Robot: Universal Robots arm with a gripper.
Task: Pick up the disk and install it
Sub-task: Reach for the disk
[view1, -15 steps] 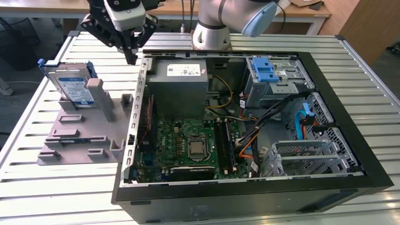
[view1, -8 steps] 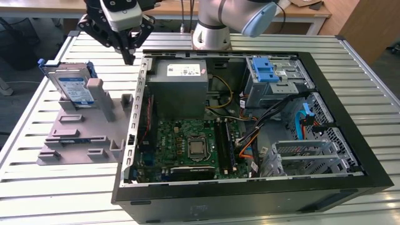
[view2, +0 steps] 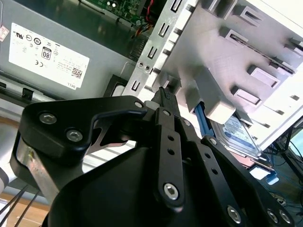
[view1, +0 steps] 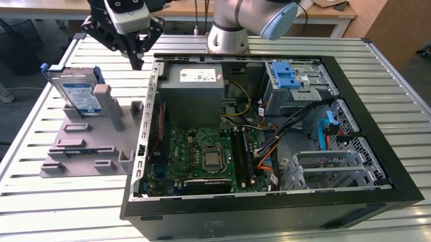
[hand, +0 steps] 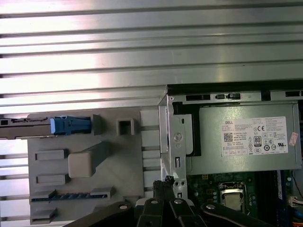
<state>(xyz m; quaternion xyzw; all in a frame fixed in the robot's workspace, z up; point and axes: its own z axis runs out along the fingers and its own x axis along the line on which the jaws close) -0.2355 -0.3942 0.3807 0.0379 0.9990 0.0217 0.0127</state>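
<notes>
The disk (view1: 77, 94) stands on edge in a slot at the far end of a grey holder (view1: 88, 146), on the exterior view's left. It is silver with a white and blue label and a blue frame. In the first wrist view the disk (hand: 47, 126) appears edge-on, and in the second wrist view the disk (view2: 236, 135) lies behind the holder. My gripper (view1: 138, 61) hangs shut and holds nothing. It is above the gap between the holder and the computer case, to the right of the disk and apart from it. Its fingertips (view2: 164, 93) meet at a point.
An open black computer case (view1: 269, 217) lies on the slatted metal table (view1: 40, 201). Inside are a grey power supply (view1: 195, 91), a green motherboard (view1: 209, 156) and a grey drive cage (view1: 300, 93) topped by a blue bracket (view1: 286, 75). The arm's base (view1: 227, 38) stands behind the case.
</notes>
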